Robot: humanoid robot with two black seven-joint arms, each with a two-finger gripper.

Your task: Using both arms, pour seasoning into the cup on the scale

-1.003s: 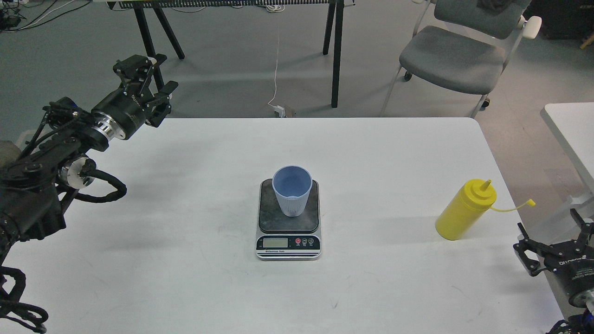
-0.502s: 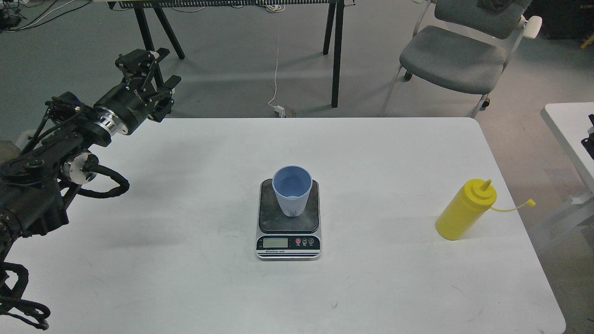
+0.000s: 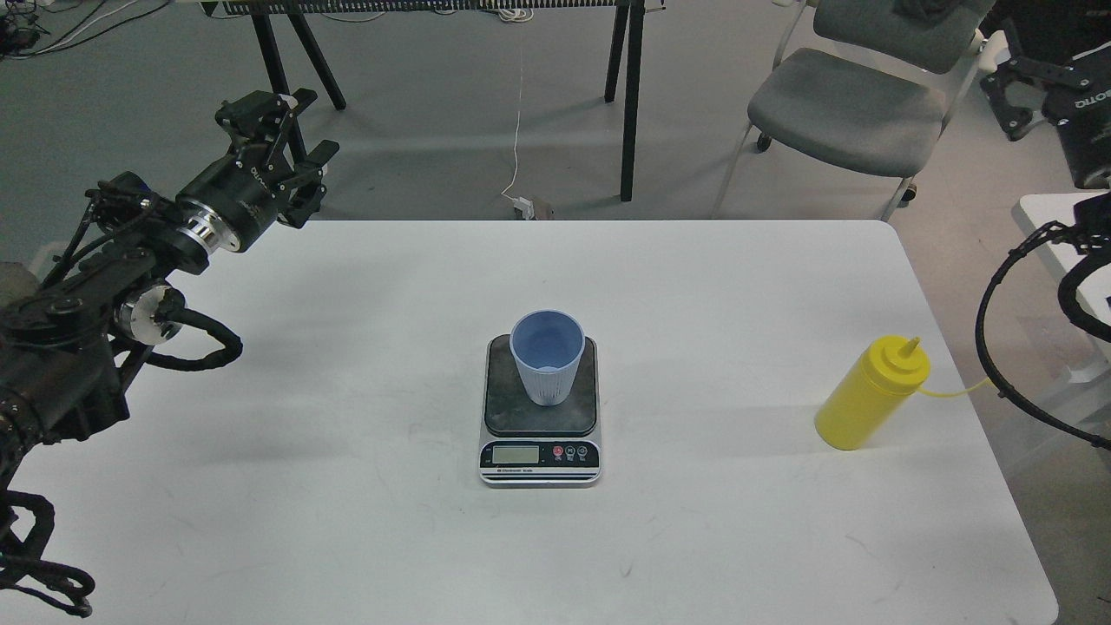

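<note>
The light blue ribbed cup [image 3: 547, 356] stands upright on the dark platform of the scale [image 3: 538, 453] at the middle of the white table [image 3: 347, 365]. The yellow seasoning bottle [image 3: 871, 398] stands near the table's right edge with its cap strap hanging to the right. My left gripper [image 3: 289, 132] is open and empty, raised over the table's far left corner, far from the cup. My right gripper [image 3: 1009, 94] is at the top right, high above and beyond the bottle. Its fingers are spread and hold nothing, and part of it is cut off by the view's edge.
A grey chair [image 3: 846, 104] stands behind the table's far right corner. Black table legs [image 3: 627, 95] and a white cable with a plug [image 3: 522, 204] are on the floor behind. A second white table [image 3: 1055, 226] is at the right.
My right arm has swung up from the lower right corner to the upper right, its cable now looping beside the bottle. My left gripper rose slightly, then held still.
</note>
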